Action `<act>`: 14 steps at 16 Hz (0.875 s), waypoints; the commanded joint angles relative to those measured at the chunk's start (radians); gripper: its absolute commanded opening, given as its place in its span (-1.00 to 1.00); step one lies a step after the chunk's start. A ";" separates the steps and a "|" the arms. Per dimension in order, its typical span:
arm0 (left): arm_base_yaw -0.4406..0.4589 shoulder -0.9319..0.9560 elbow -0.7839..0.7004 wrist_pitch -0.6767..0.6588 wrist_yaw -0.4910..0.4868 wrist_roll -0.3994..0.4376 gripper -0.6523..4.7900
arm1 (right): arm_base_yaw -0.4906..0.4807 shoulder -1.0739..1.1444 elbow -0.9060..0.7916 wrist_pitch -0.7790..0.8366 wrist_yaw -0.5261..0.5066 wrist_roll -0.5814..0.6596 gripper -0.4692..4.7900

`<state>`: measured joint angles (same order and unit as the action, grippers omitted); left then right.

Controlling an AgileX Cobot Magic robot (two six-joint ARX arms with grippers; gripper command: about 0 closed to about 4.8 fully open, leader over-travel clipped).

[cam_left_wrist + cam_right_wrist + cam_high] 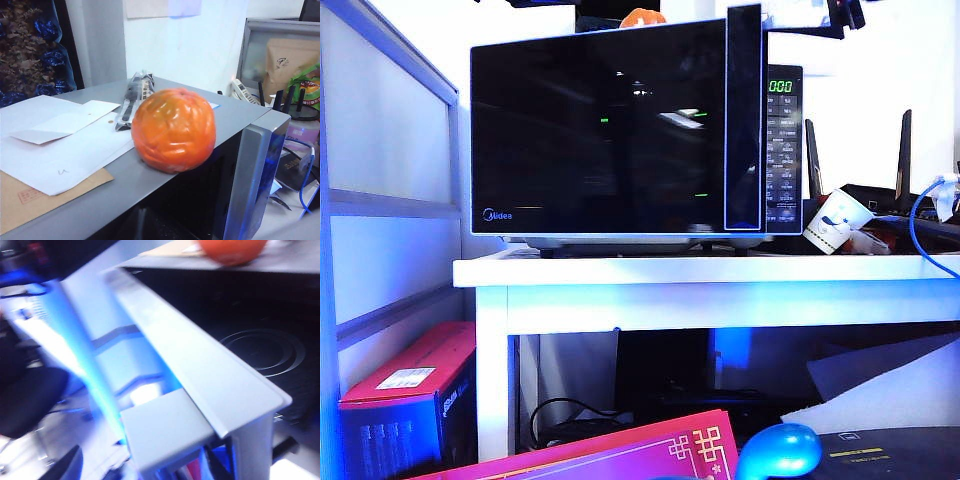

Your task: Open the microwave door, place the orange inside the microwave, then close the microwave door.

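Note:
The microwave (783,150) stands on a white table (700,272). The microwave door (600,130) is swung ajar, and its handle strip (743,120) rises past the top edge. The orange (642,17) sits on the microwave's roof, large in the left wrist view (173,130) and at the rim of the blurred right wrist view (232,250). My right gripper (142,467) is at the door's free end (165,435), dark fingers (67,465) spread either side of it. The dark cavity with turntable rings (265,352) shows behind the door. My left gripper is out of view, close by the orange.
A tipped paper cup (838,220), router antennas (903,150) and a blue cable (920,230) crowd the table right of the microwave. Papers (50,145) and a foil packet (132,100) lie on its roof. A partition (390,150) stands left, a red box (410,380) below.

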<state>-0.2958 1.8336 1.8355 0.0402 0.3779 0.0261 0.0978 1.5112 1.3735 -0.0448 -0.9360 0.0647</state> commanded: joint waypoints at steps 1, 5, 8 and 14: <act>-0.002 -0.004 0.005 -0.005 0.002 0.000 -0.78 | 0.009 -0.027 0.015 0.040 -0.102 -0.008 0.34; -0.002 -0.002 0.005 -0.011 0.004 0.000 -0.78 | 0.009 -0.047 0.015 -0.020 -0.185 -0.008 0.34; -0.002 -0.002 0.005 -0.028 0.004 0.001 -0.78 | 0.009 -0.066 0.015 -0.035 -0.197 -0.007 0.34; -0.002 0.032 0.005 -0.028 0.031 0.000 -0.78 | 0.014 -0.079 0.015 -0.042 -0.216 0.007 0.34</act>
<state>-0.2951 1.8610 1.8374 0.0055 0.3931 0.0261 0.1074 1.4395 1.3834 -0.0986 -1.1450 0.0650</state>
